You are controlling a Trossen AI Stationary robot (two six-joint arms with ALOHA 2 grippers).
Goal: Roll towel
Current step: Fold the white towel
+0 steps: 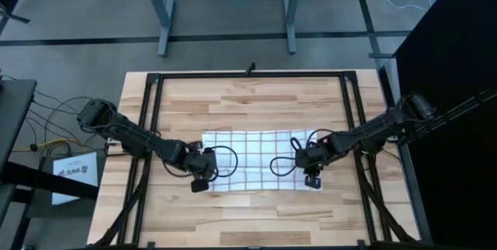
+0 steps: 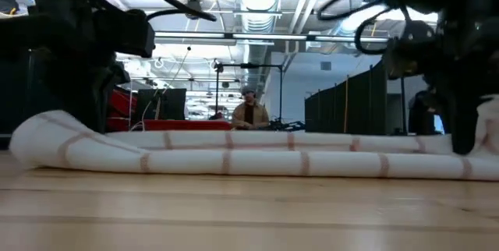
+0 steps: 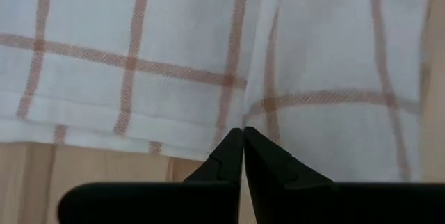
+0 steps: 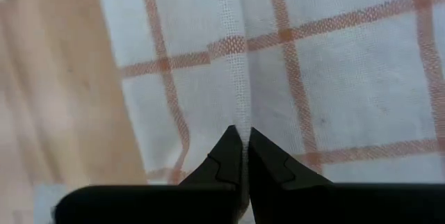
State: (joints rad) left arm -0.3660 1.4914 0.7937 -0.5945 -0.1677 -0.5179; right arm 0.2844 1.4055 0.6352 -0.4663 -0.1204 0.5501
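Note:
The towel [image 1: 260, 161], white cloth with a thin-lined grid, lies spread on the wooden table, its long side running left to right. In the low view its near edge [image 2: 249, 157] shows as a thick low ridge, raised at both ends [image 2: 47, 138]. My left gripper [image 1: 200, 182] is at the towel's near left corner and is shut on it [image 3: 243, 135]. My right gripper [image 1: 313, 178] is at the near right corner and is shut on it [image 4: 240, 135]. My left gripper pinches a small raised crease of the towel [image 3: 245, 116] between its two fingertips, close to the hemmed near edge at the left corner. The fingers come from above, pointing down. The rest of the towel lies on the table. My right gripper pinches a narrow ridge of cloth [image 4: 240, 109] between its two fingertips, near the towel's right side edge at the near corner. The fingers come from above, pointing down.
Bare wood [image 1: 256, 219] lies between the towel and the table's near edge, and more [image 1: 248, 102] beyond it. A black frame [image 1: 248, 74] runs around the tabletop. A person [image 2: 249, 112] sits far off in the room behind.

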